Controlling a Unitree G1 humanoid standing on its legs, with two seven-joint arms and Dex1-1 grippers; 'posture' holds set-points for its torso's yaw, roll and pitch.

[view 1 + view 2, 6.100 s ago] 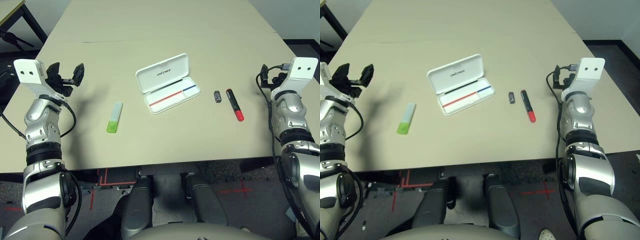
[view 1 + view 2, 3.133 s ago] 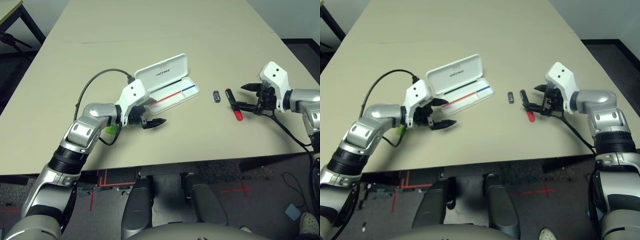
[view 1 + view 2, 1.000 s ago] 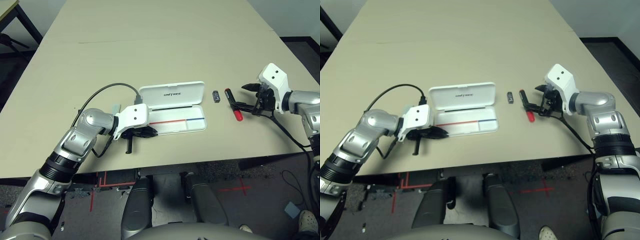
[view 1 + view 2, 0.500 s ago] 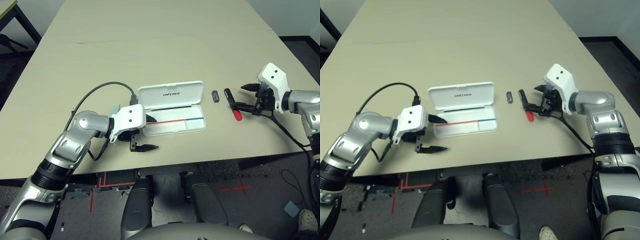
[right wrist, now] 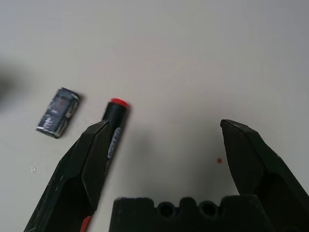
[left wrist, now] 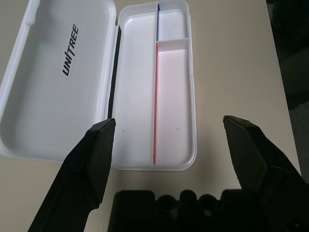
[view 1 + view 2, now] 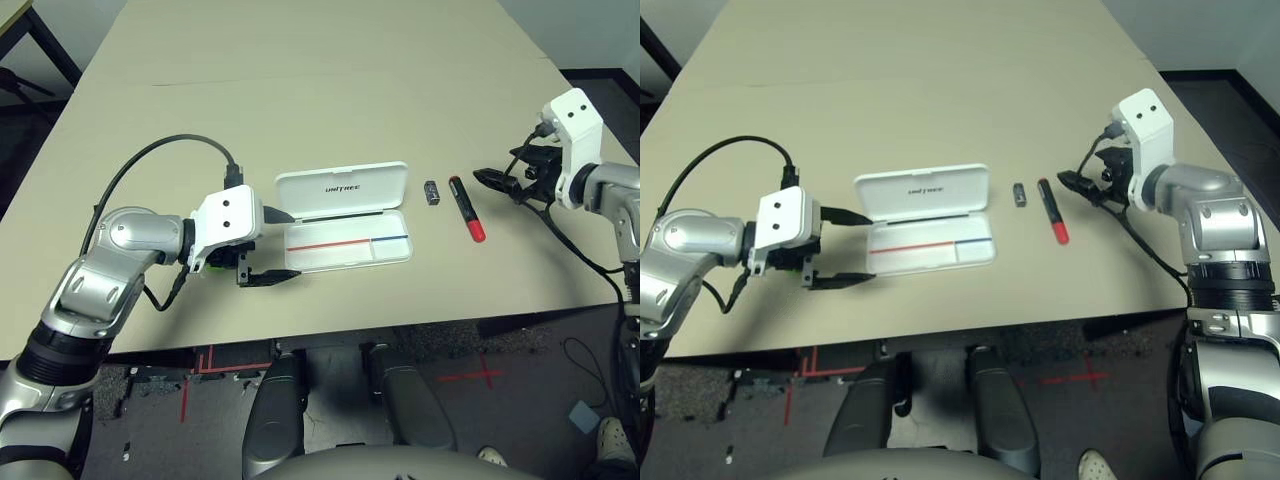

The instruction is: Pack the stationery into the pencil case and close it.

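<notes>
White pencil case [image 7: 345,226] lies open beside one marker [image 7: 467,208], one block [image 7: 432,192]; both end effectors [image 7: 268,246] [image 7: 498,182] spread apart, empty.

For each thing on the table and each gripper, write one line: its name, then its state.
pencil case: open, lid laid flat, compartments empty.
red marker: capped, lying on the table right of the case.
grey block: lying on the table between case and marker.
left gripper: open, empty, beside the case's left end.
right gripper: open, empty, just right of the marker.

One case [image 7: 345,219], marker [image 7: 467,209], block [image 7: 432,192]; perhaps stick [image 7: 213,265].
</notes>
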